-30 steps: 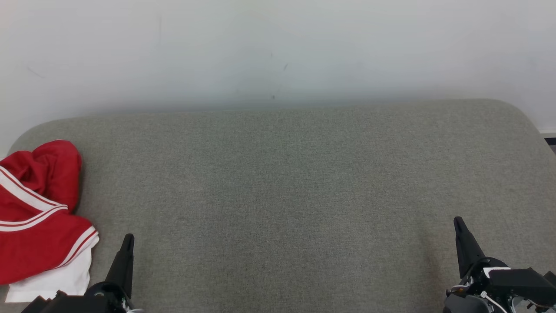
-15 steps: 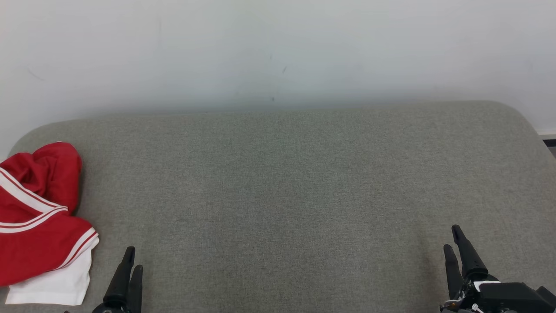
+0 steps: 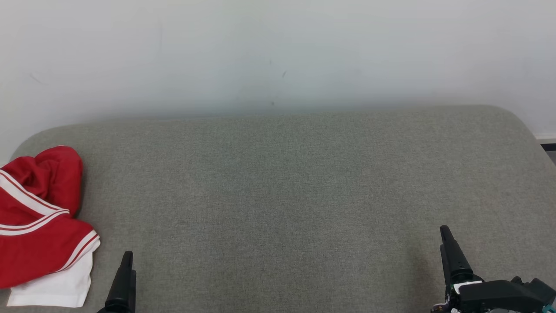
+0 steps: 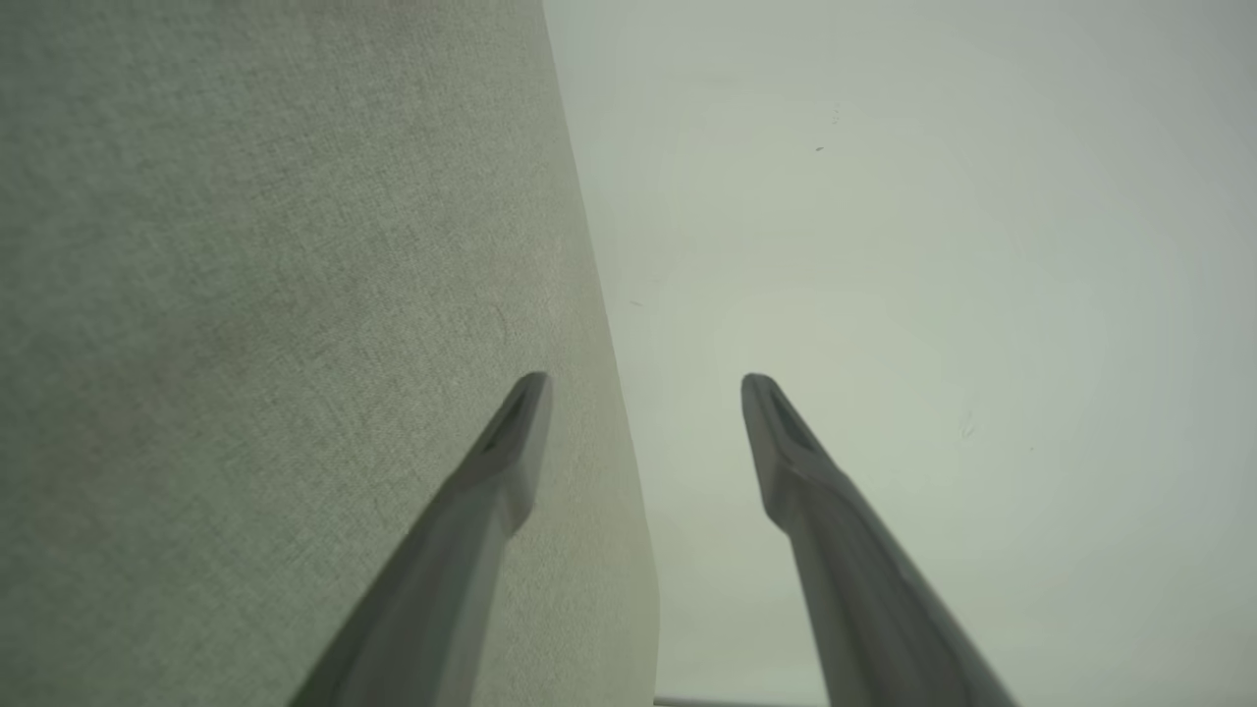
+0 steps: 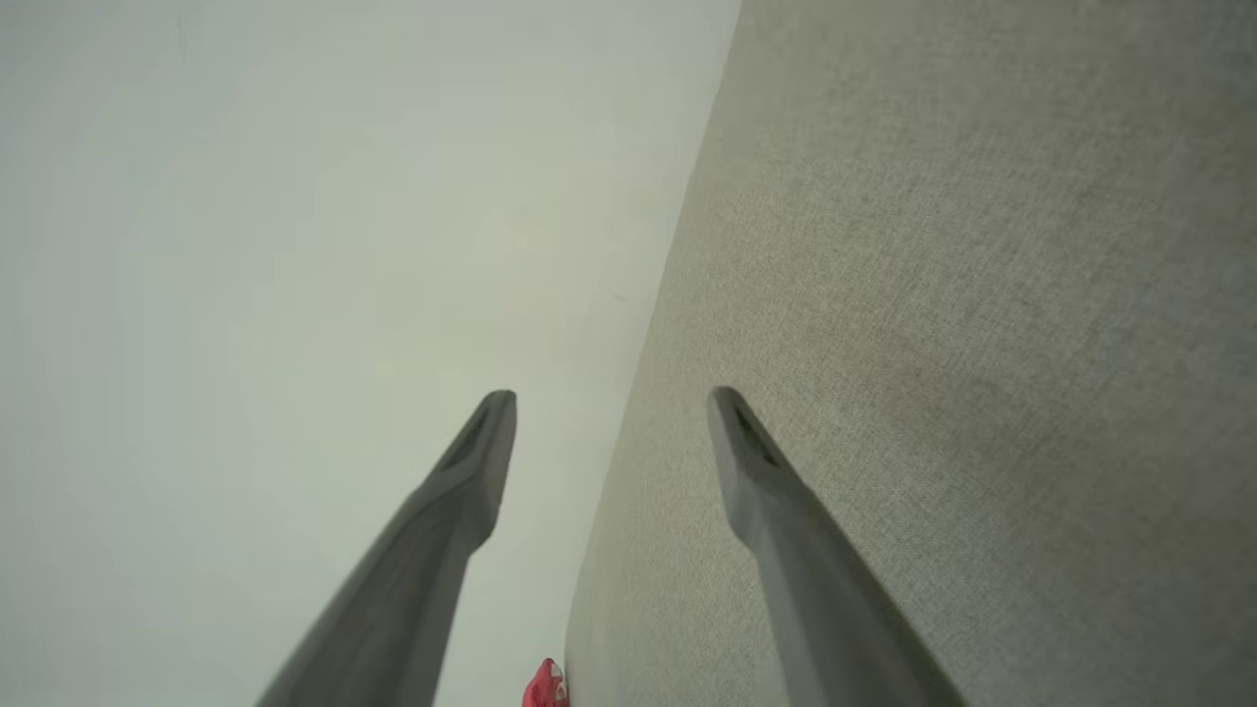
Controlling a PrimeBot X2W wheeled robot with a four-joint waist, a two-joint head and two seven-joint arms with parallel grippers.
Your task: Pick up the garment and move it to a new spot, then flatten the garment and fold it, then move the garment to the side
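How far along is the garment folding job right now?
Done: nothing visibly; the red garment lies bunched at the left end of the grey cushion. In hand: nothing; the left gripper and right gripper are both open and empty, apart from it. Left: picking it up, moving, flattening, folding, setting aside.

No legible text, labels or numbers anywhere

Slim dark tapered fingers [image 4: 506, 452], black wrist housing [image 3: 499, 292] with white tag [image 3: 467, 284]
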